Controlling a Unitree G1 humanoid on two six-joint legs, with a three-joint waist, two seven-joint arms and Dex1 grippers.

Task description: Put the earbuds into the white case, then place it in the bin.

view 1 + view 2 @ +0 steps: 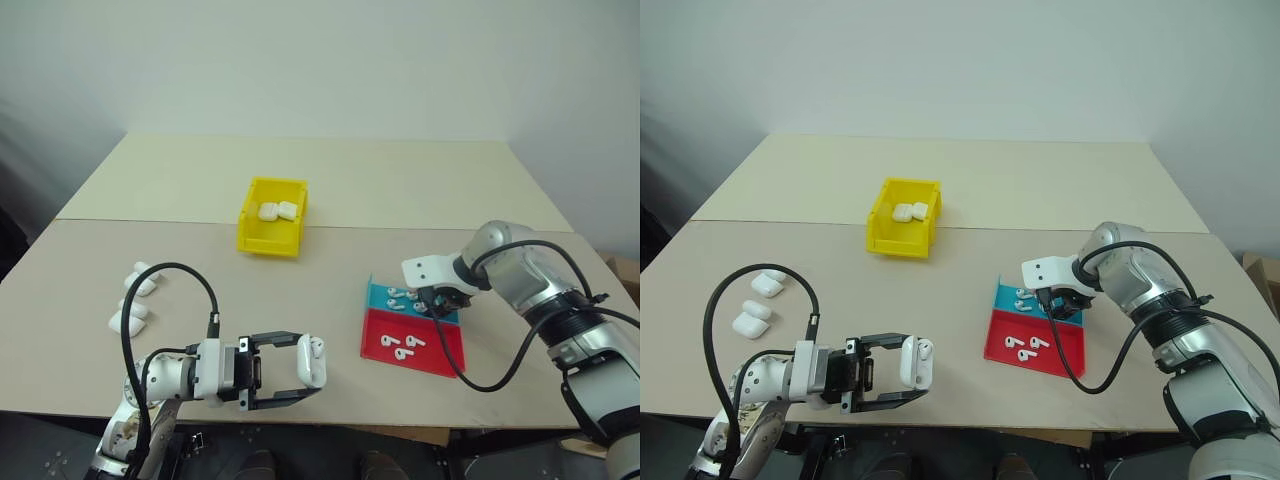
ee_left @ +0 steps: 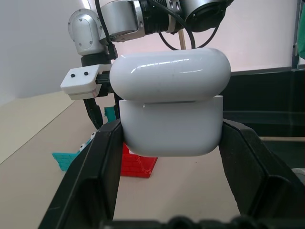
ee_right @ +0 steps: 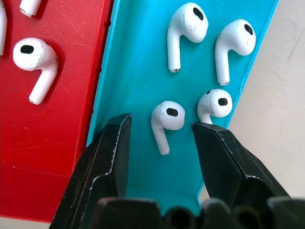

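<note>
Earbud [image 3: 164,121] between open right gripper [image 3: 162,143] jaws; white case [image 2: 170,102] clamped in left gripper [image 2: 171,138]

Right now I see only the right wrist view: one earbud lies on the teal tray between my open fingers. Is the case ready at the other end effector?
Observer: Yes. The left end effector is shut on a white case, and its lid looks lifted.
Operator: Does the bin hold anything already?
Observer: The yellow bin holds two white cases.
Operator: Are more cases waiting?
Observer: Yes, several spare cases lie apart on the robot's left side.
</note>
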